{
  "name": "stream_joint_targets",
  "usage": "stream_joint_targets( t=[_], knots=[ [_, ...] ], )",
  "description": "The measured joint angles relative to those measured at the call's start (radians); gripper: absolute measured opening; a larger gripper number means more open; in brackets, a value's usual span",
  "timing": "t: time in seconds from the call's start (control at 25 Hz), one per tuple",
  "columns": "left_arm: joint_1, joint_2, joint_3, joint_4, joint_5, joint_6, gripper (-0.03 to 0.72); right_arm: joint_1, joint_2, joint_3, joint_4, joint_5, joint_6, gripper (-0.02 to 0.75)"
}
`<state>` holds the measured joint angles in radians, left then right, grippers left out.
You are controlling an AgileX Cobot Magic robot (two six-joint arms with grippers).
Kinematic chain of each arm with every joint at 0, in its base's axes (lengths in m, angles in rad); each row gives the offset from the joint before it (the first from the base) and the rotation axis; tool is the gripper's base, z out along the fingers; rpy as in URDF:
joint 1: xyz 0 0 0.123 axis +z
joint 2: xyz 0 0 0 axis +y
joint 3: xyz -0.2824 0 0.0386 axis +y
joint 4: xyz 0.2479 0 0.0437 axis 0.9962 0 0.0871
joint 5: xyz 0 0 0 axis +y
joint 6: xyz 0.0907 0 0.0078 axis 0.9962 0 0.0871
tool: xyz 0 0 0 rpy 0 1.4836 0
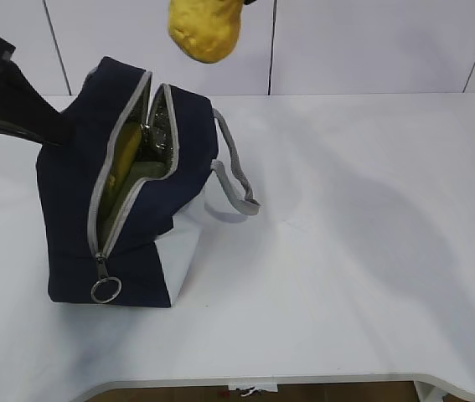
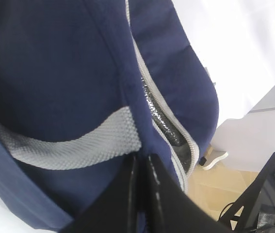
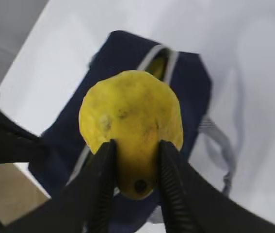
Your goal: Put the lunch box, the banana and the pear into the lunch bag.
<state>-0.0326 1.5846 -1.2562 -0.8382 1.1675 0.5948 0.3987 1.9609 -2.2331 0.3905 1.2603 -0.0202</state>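
The navy lunch bag [image 1: 128, 209] stands at the table's left with its zipper open. Inside, the yellow banana [image 1: 123, 155] shows along the left of the opening. A dull green surface [image 1: 147, 173] beside it looks like the lunch box lid. My left gripper [image 2: 141, 167] is shut on the bag's fabric just below its grey handle [image 2: 74, 141], and in the exterior view its arm [image 1: 15, 105] meets the bag's left side. My right gripper [image 3: 135, 148] is shut on the yellow pear [image 3: 130, 111], held high above the bag's opening [image 3: 159, 65]. The pear also shows in the exterior view [image 1: 205, 29].
The bag's other grey handle [image 1: 235, 180] hangs down its right side and the ring pull [image 1: 105, 289] hangs at the front. The white table [image 1: 363, 234] stretches to the right and front. A white wall stands behind.
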Motion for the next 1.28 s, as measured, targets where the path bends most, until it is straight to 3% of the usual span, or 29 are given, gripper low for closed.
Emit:
stream_joint_targets(
  t=[1.04,1.16,1.28],
  knots=[
    [0.000,0.000,0.000,-0.034,0.025,0.002,-0.006,0.042,0.262,0.000,0.182,-0.004,-0.089,0.218],
    [0.000,0.000,0.000,-0.036,0.025,0.002,-0.006,0.059,0.268,0.000,0.220,-0.006,-0.109,0.270],
    [0.000,0.000,0.000,-0.039,0.025,0.002,-0.006,0.065,0.268,0.000,0.229,-0.008,-0.115,0.412]
  ],
)
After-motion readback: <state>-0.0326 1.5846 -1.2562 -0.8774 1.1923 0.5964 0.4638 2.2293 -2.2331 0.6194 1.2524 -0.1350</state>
